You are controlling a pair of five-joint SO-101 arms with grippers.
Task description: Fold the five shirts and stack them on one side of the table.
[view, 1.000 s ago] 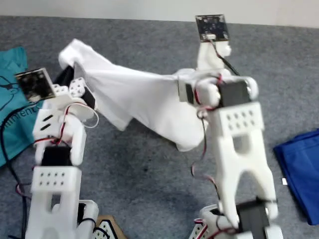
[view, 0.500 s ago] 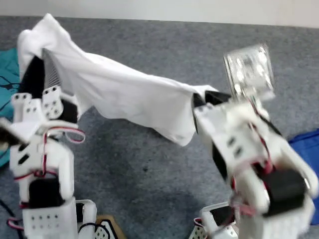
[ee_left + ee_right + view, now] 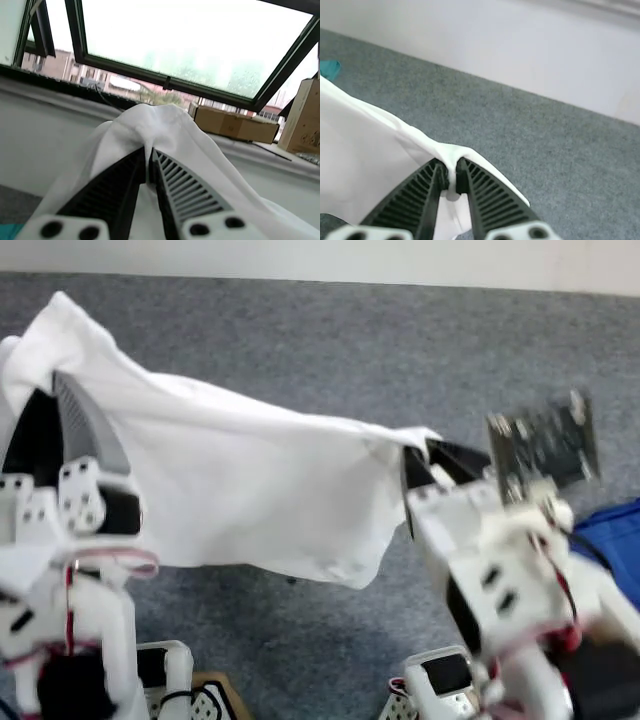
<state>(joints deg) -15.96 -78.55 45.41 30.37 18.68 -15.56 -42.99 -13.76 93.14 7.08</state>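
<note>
Two arms had raised the white shirt and stretched it wider above mid-table, with the left gripper and right gripper each clamped on an edge. Laying it flat seemed next.

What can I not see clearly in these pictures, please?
High view: the blue cloth is cut off by the edge and covered by an arm.
High view: the table under the white shirt is hidden.
Right wrist view: the teal cloth is cut off by the edge.
</note>
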